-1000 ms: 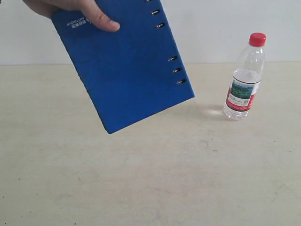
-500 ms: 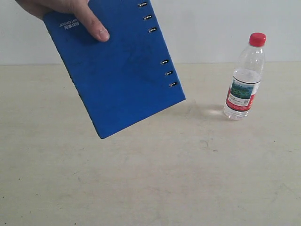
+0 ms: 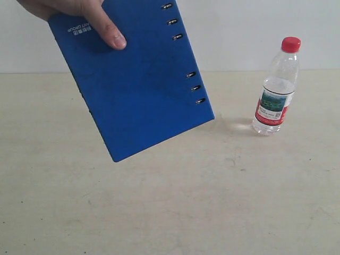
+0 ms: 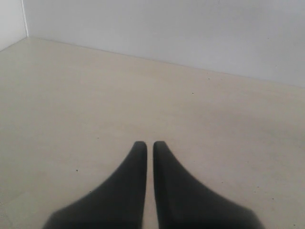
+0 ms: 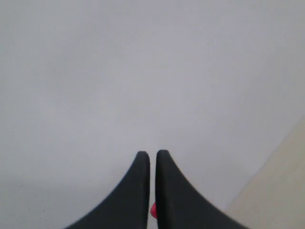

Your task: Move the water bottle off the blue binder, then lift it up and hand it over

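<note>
A person's hand point(image 3: 79, 10) holds the blue binder point(image 3: 133, 79) tilted in the air above the left half of the table. The water bottle point(image 3: 276, 87) stands upright on the table at the right, apart from the binder. Neither gripper shows in the exterior view. In the left wrist view my left gripper point(image 4: 146, 144) is shut, with nothing between its fingers, over bare table. In the right wrist view my right gripper point(image 5: 149, 153) is shut and faces the white wall; a bit of the bottle's red cap point(image 5: 153, 210) peeks through the narrow gap between its fingers.
The beige table point(image 3: 170, 202) runs back to a white wall point(image 3: 244, 26). The wall also shows behind the table in the left wrist view.
The hand has shifted the binder about: first a little left and down, then slightly right and down. The bottle has stayed put.
</note>
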{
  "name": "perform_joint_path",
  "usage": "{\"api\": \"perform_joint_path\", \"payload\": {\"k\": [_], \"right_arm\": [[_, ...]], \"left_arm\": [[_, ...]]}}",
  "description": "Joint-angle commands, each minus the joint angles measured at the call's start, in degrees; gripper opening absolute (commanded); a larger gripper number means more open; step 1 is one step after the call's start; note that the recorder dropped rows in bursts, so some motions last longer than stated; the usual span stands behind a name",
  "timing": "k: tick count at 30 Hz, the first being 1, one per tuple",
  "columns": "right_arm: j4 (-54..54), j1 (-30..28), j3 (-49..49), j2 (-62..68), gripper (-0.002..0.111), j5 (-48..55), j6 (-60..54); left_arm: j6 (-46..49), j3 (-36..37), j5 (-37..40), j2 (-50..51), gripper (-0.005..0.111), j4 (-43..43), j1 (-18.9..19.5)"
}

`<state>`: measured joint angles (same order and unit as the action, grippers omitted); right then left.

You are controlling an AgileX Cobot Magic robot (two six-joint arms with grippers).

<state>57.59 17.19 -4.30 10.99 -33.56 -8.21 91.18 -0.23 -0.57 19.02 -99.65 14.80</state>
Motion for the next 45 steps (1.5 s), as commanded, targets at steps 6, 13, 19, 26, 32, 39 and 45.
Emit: {"api": "perform_joint_path", "payload": {"k": [6,13,19,26,32,39,45], "right_arm": [[13.8,0.1,-1.6,-1.1,0.0,-9.7,-38.4],[22.3,0.1,-4.4,-1.1,0.0,24.6,-41.8],[20.0,0.1,-4.6,-1.1,0.0,74.1,-40.7],[5.6,0.1,-4.6,-1.1,0.0,101.2,-19.6],[-7.8,0.0,-3.6,-1.1,0.0,56.2,-8.6],[9.8,0.0,-5.5,0.5,0.0,-7.0,-52.3],[9.3,0.0,-5.0,0.5,0.0,-11.9,-55.1]], "left_arm": [[-0.3,0.2,0.0,-0.3,0.005,-0.3,0.0],[-0.3,0.2,0.1,-0.3,0.005,-0.3,0.0],[-0.3,0.2,0.0,-0.3,0.005,-0.3,0.0],[-0.3,0.2,0.0,-0.3,0.005,-0.3,0.0],[-0.2,0.2,-0.5,-0.3,0.005,-0.3,0.0],[-0.2,0.2,-1.9,-0.3,0.005,-0.3,0.0],[-0.2,0.2,-2.7,-0.3,0.005,-0.3,0.0]]}}
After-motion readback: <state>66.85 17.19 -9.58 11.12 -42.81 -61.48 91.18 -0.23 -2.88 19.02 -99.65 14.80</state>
